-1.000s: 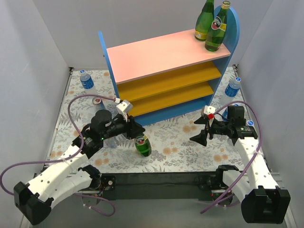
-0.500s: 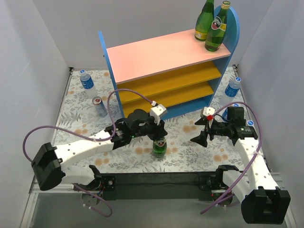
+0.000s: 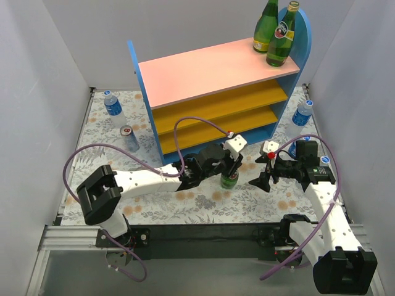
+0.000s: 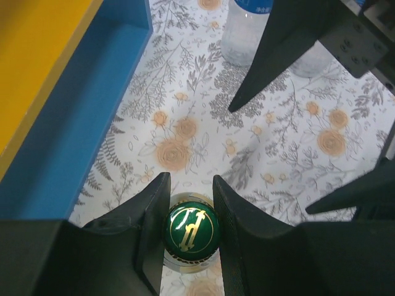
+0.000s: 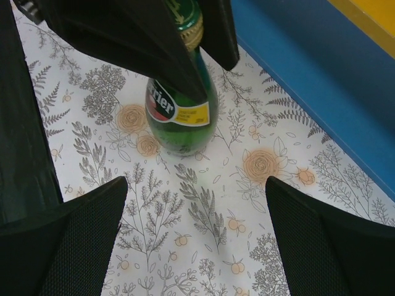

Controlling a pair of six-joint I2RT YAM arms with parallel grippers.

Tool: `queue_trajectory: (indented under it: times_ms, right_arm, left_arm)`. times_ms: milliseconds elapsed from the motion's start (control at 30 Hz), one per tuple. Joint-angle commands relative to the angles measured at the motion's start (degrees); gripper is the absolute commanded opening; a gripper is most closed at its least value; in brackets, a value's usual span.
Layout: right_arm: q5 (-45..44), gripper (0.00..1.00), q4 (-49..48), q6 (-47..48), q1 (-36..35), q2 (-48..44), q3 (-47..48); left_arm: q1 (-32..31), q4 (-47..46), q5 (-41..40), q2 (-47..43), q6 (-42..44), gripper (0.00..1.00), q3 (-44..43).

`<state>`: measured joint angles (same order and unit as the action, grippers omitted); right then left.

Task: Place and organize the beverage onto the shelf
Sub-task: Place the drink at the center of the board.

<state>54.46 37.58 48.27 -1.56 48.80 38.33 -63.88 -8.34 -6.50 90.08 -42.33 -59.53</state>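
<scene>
My left gripper [image 3: 231, 168] is shut on the neck of a green glass bottle [image 3: 229, 179], held upright in front of the shelf [image 3: 210, 68], its base at or just above the mat. The left wrist view shows its green cap [image 4: 191, 229] between my fingers [image 4: 150, 216]. My right gripper [image 3: 256, 171] is open and empty just right of it, facing the bottle [image 5: 182, 120]. Two more green bottles [image 3: 266, 28] [image 3: 281, 38] stand on the pink top board's right end. Both orange-yellow boards are bare.
A clear plastic bottle [image 3: 113, 106] and a silver-red can [image 3: 128, 137] stand on the mat left of the shelf. Another plastic bottle [image 3: 302, 114] stands right of the shelf. The left wrist view shows two plastic bottles [image 4: 247, 31] [image 4: 315, 58] beyond my right fingers.
My left arm has carried the green bottle to the right along the shelf front, close to the right gripper. The right arm has barely moved.
</scene>
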Motion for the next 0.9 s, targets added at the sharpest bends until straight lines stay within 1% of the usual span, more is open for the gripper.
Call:
queue_trajectory:
  times_ms: [0,167,300,333,367,433,467,567,600,733,867]
  right_arm:
    - [-1.98,0.98,0.12,0.77,-0.11,-0.81,-0.36]
    - [-4.09,0.98,0.21,0.86,-0.02,-1.25,-0.36]
    - [-4.80,0.98,0.12,0.95,-0.02,-1.25,-0.62]
    - [-4.89,0.99,0.12,1.03,-0.02,-1.16,-0.71]
    - [-4.89,0.98,0.04,1.12,-0.11,-1.07,-0.80]
    - [-5.06,0.98,0.12,1.30,-0.02,-0.98,-0.88]
    - [-5.41,0.98,0.12,1.56,-0.11,-0.98,-1.06]
    - [-5.68,0.99,0.12,2.18,-0.02,-0.63,-1.58]
    - [-5.59,0.98,0.21,2.87,-0.02,-0.46,-1.76]
    - [-4.54,0.98,0.21,6.21,-0.02,0.07,-3.08]
    - [-2.61,0.98,-0.05,10.87,-0.02,1.04,-4.31]
  left_arm:
    - [-1.07,-10.91,-4.57,0.61,2.69,0.00,-6.12]
    - [-1.51,-10.91,-4.83,4.74,2.34,0.00,-7.62]
    - [-1.51,-11.00,-5.10,6.24,1.28,0.00,-7.97]
    - [-1.51,-11.00,-5.36,6.33,0.58,0.04,-8.15]
    - [-1.51,-10.74,-5.54,6.42,0.23,0.16,-8.24]
    - [-1.51,-10.38,-5.45,6.33,-0.56,0.31,-8.15]
    - [-1.51,-10.21,-5.45,6.16,-0.91,0.43,-8.06]
    - [-1.51,-9.42,-5.63,5.10,-1.70,0.59,-7.71]
    - [-1.51,-9.15,-5.80,4.84,-1.79,0.67,-7.71]
    - [-1.51,-7.75,-5.63,3.61,-2.41,0.75,-8.15]
    - [-1.51,-5.38,-6.59,1.68,-2.76,0.75,-8.94]
